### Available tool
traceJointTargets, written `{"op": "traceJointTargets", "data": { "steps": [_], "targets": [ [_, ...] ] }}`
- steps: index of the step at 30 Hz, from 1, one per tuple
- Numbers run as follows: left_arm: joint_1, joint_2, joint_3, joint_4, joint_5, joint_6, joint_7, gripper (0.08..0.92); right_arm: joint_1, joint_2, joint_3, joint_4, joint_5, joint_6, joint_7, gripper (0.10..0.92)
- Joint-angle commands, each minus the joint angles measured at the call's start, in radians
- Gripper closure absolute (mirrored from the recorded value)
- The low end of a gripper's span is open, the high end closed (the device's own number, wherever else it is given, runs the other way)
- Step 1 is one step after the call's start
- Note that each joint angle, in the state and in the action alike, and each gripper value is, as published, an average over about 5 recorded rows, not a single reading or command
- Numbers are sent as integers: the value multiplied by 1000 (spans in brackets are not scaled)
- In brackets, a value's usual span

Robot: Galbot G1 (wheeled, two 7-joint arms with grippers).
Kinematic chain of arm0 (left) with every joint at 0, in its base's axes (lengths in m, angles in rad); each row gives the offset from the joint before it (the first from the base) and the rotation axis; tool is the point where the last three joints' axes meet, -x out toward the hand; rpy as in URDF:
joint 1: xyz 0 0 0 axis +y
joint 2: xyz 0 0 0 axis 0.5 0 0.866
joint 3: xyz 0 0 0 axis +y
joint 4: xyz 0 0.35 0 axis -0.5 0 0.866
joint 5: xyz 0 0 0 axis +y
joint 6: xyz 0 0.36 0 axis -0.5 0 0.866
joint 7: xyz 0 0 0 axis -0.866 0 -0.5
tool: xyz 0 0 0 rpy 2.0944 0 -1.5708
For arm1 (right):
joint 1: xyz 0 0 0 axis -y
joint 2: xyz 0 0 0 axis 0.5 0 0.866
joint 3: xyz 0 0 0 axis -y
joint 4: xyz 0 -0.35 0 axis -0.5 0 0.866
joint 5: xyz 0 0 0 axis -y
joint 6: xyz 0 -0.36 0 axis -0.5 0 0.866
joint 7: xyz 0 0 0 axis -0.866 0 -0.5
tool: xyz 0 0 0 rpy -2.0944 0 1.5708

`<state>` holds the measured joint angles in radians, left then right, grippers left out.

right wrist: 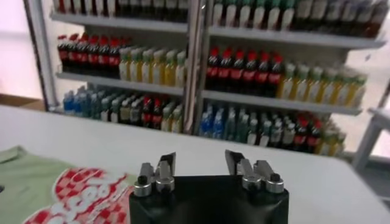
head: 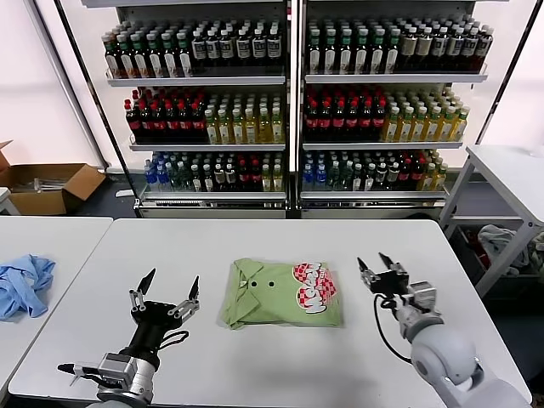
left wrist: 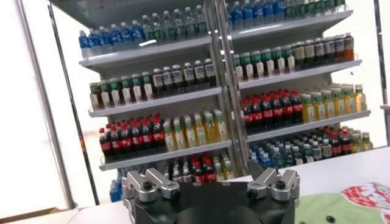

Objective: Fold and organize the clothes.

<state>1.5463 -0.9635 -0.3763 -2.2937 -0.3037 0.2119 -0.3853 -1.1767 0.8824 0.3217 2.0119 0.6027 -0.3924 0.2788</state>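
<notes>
The light green polo shirt (head: pixel 282 294) lies folded into a compact rectangle at the middle of the white table (head: pixel 255 238), collar and dark buttons to the left, red-and-white chequered print (head: pixel 314 286) to the right. My left gripper (head: pixel 171 286) is raised to the shirt's left, fingers spread open and empty. My right gripper (head: pixel 374 261) hovers just right of the shirt, open, holding nothing. In the right wrist view the gripper (right wrist: pixel 200 159) has a clear gap between its fingers, and the shirt's print (right wrist: pixel 85 195) shows beside it. A corner of the shirt (left wrist: pixel 350 204) appears in the left wrist view.
A crumpled light blue garment (head: pixel 24 283) lies on the neighbouring table at the left. Shelves of bottles (head: pixel 289 102) stand behind the table. A cardboard box (head: pixel 47 185) sits on the floor at the far left, and another white table (head: pixel 510 174) stands at the right.
</notes>
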Motion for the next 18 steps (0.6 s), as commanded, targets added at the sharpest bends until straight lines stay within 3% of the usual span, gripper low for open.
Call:
{"op": "traceJointTargets", "data": {
  "steps": [1,10,18],
  "targets": [
    [48,23,22,-33,-21,-18,-11,177,-666,11,441,311,-263,345,98,429],
    [173,31,14,9,24,-267,-1,177,-954,137,371,332,-398,672,201,214],
    [240,25,-3,74,13,-375,-9,177,-978,162,286,246,-396,827,205,203]
  ]
}}
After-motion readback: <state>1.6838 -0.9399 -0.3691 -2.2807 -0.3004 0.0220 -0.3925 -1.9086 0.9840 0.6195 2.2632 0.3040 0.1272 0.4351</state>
